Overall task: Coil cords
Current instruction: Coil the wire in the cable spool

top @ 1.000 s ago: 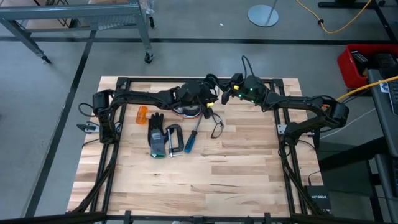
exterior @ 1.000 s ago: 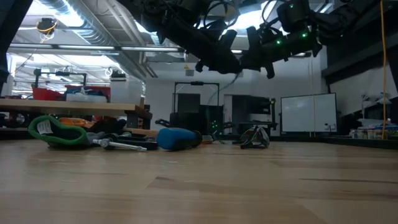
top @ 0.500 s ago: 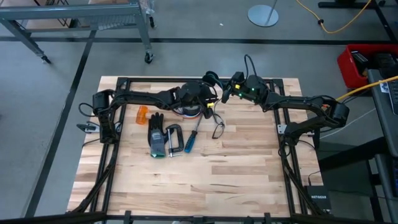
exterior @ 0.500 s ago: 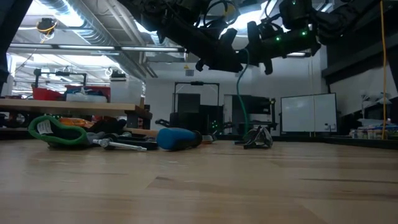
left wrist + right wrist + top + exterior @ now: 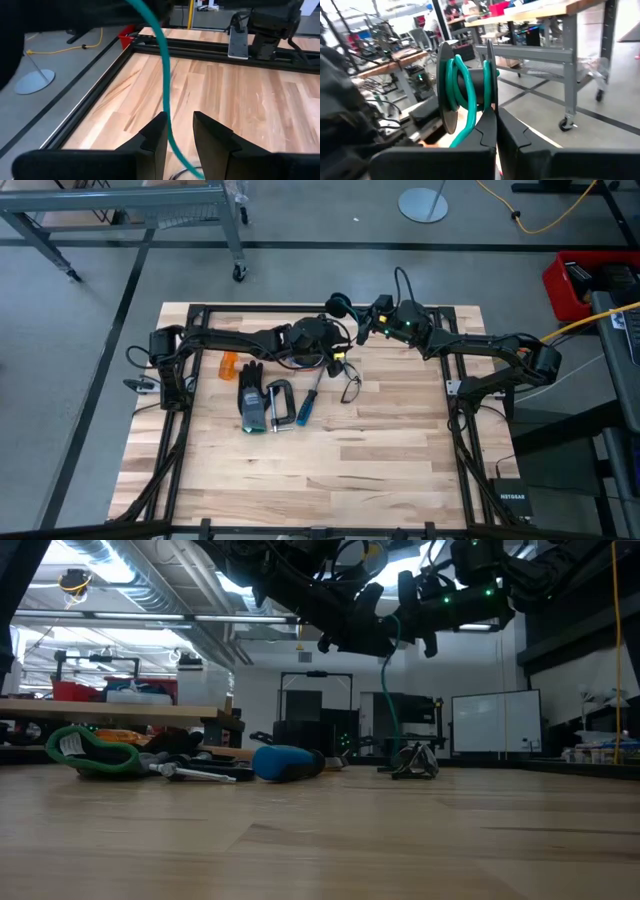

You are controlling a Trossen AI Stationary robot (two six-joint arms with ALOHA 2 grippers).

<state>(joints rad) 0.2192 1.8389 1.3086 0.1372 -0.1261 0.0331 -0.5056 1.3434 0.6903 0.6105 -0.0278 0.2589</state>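
Teal cord (image 5: 470, 95) loops in right fingers (image 5: 490, 135)

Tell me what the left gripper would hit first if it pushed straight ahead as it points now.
Probably the teal cord, running between the open left gripper fingers; beyond it, bare table, though depth is unclear.

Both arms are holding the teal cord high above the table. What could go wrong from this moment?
1. The left pincer stands open around the teal cord; the free end could slide out and drop.
2. The right pincer pinches the loops shut; a tug might undo them.
3. The hanging cord may snag the black cords below.
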